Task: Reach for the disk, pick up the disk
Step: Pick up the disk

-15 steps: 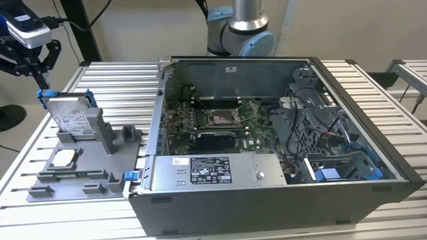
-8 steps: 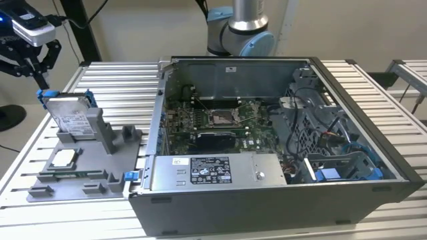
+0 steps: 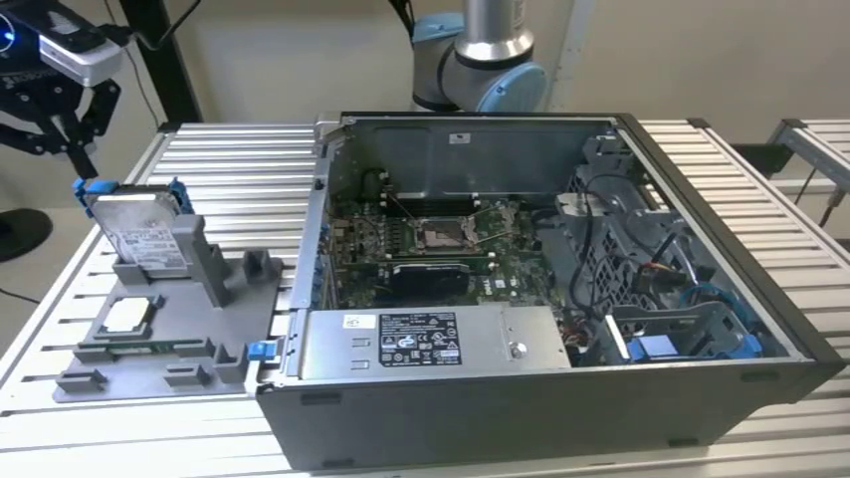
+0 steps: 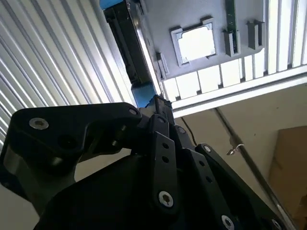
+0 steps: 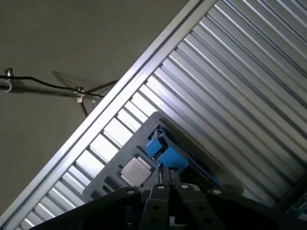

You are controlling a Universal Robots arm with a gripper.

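The slatted aluminium worktop (image 3: pixel 226 159) spreads beneath the black end effector (image 3: pixel 80 164), with the open dark-grey computer case (image 3: pixel 531 408) well off to one side. Just below it, the silver-grey rectangular metal disk (image 3: pixel 139 234) stands upright in a grey plastic holder (image 3: pixel 199 299). The end effector is drawn narrow, its tips at the corner of the disk's blue frame.
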